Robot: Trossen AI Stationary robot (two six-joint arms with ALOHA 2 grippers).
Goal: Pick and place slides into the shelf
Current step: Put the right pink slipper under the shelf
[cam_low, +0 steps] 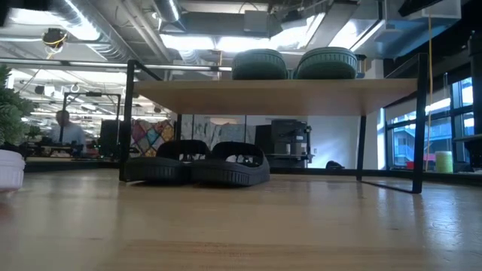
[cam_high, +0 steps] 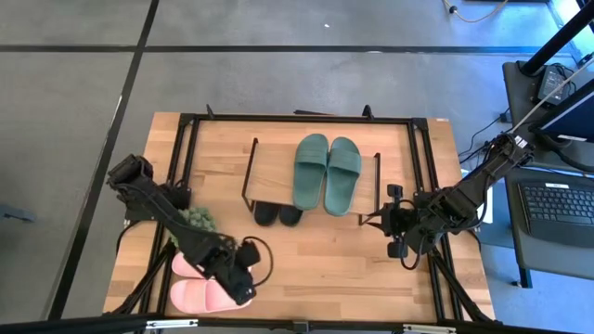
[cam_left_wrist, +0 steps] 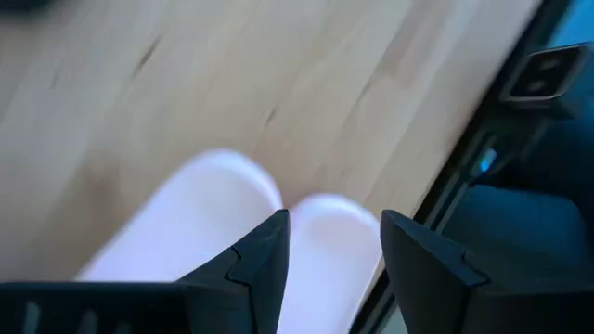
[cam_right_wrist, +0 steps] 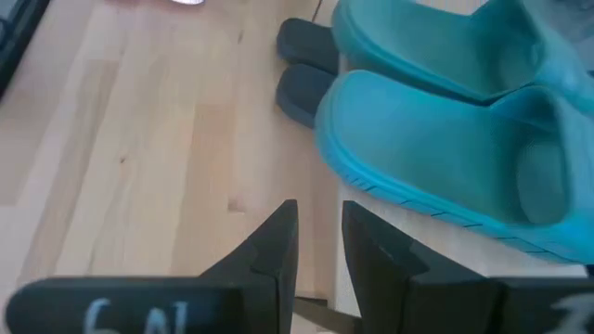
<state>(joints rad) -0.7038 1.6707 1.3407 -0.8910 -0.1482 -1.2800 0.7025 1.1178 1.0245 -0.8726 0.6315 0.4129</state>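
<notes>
The shelf (cam_high: pixel 278 162) stands mid-table. The dark green slides (cam_high: pixel 327 173) lie side by side on its wooden top board (cam_low: pixel 279 96), and the black slides (cam_low: pixel 197 162) sit on the table beneath it. The pink slides (cam_high: pixel 197 283) lie at the table's near left corner. My left gripper (cam_left_wrist: pixel 334 232) is open, well above the pink pair's right-hand ends. Its fingers hang well above one pink slide's end (cam_left_wrist: pixel 329 227); I cannot see any touch. My right gripper (cam_right_wrist: pixel 317 223) is open by a narrow gap, holds nothing, and hovers high at the shelf's right end (cam_high: pixel 392 225).
A small green plant (cam_high: pixel 195 220) in a white pot (cam_low: pixel 7 169) stands just behind the pink slides, close to my left arm. Bare table (cam_high: pixel 334 260) lies between the shelf and the near edge. The table's black frame rail (cam_left_wrist: pixel 436 199) runs close by the left gripper.
</notes>
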